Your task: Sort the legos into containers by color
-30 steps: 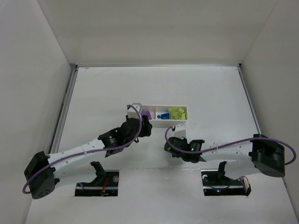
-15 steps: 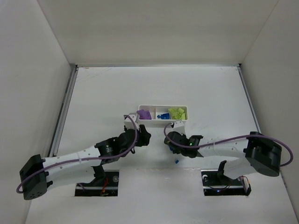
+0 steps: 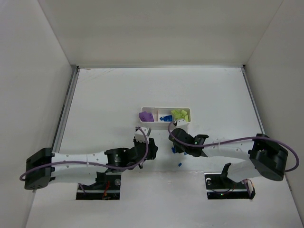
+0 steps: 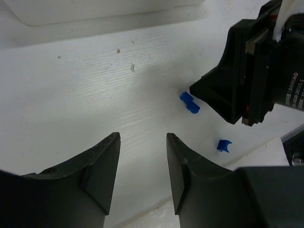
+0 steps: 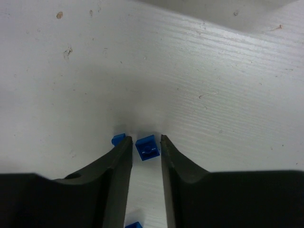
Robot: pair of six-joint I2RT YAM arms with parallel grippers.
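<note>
The white tray (image 3: 185, 122) holds a purple piece (image 3: 145, 115) in its left compartment, dark-blue bricks (image 3: 166, 117) in the middle one and yellow-green blocks (image 3: 179, 114) in the right one. My right gripper (image 3: 174, 146) is down at the table in front of the tray. In the right wrist view it (image 5: 144, 140) is open, and its jaws straddle a small blue brick (image 5: 147, 147). A second blue brick (image 5: 118, 138) lies just outside its left finger, and a third (image 5: 134, 224) lies nearer. My left gripper (image 3: 144, 143) is open and empty (image 4: 142, 137).
A loose blue brick (image 3: 180, 164) lies on the table near the front edge. The left wrist view shows two blue bricks (image 4: 189, 102) (image 4: 223, 145) beside the black body of the right gripper (image 4: 256, 80). White walls enclose the table.
My left gripper has pulled back from the tray's left end toward the near edge. My right gripper has shifted slightly, uncovering a blue brick on the table on its near side.
</note>
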